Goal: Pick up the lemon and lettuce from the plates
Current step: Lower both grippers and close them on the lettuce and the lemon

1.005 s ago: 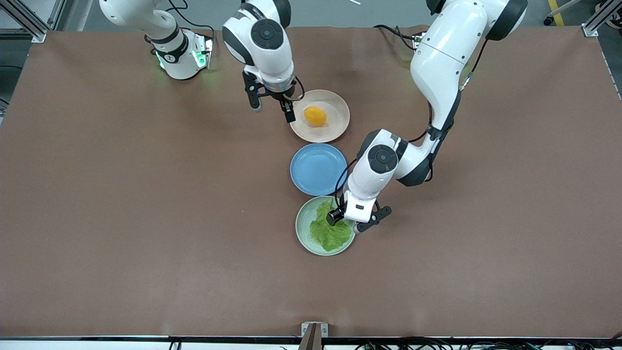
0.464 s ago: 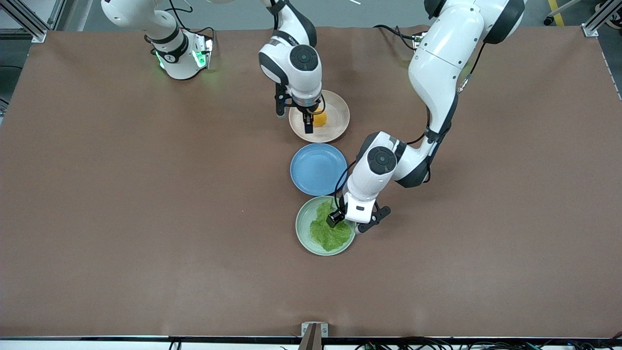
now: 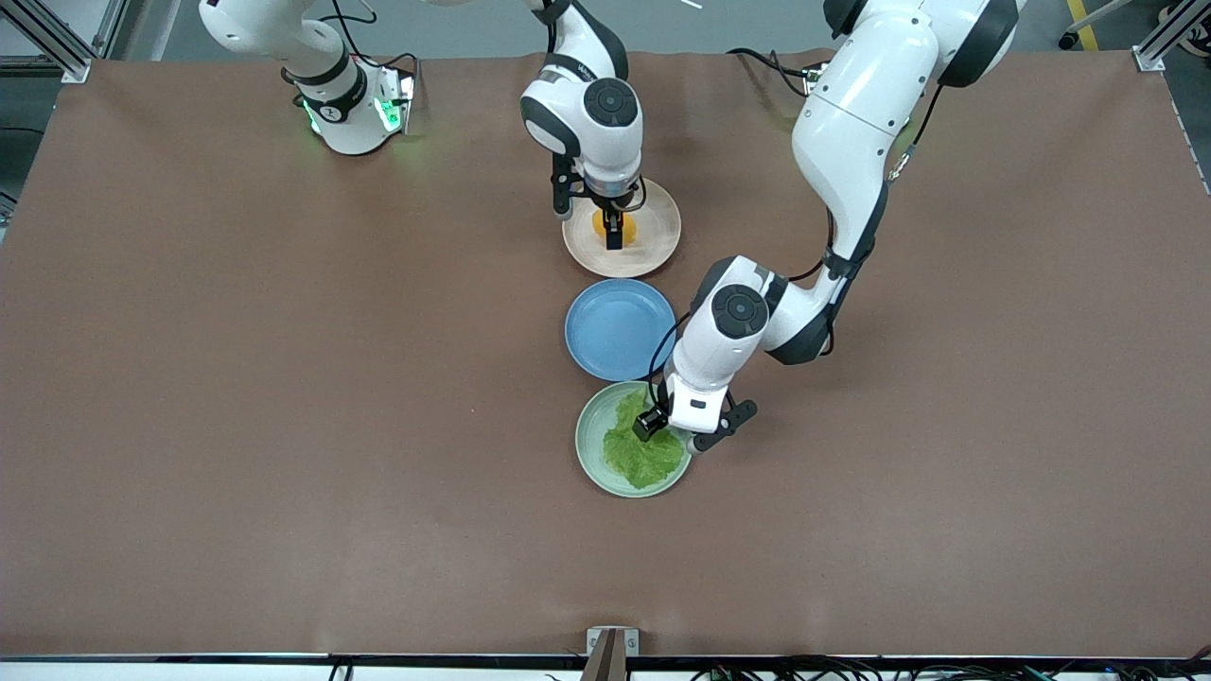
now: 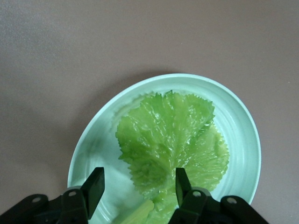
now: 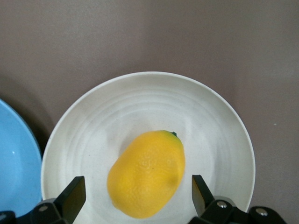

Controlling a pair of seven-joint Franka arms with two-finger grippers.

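Both claws spread: lemon [image 5: 147, 173] under right claw [image 5: 135, 193], lettuce [image 4: 172, 147] under left claw [image 4: 139, 186].

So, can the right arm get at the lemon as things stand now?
Probably yes. The right claw is open over the beige plate, its fingers on either side of the lemon, and nothing lies between them.

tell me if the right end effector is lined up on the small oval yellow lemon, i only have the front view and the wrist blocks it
Observer: Yes. The right end effector is open, its fingers standing either side of the small oval yellow lemon, which lies on the round beige plate. Neither finger touches it.
Operator: and the left one
Observer: The left end effector is open too, straddling the pale stem end of the crinkled green lettuce leaf on the round mint green plate.
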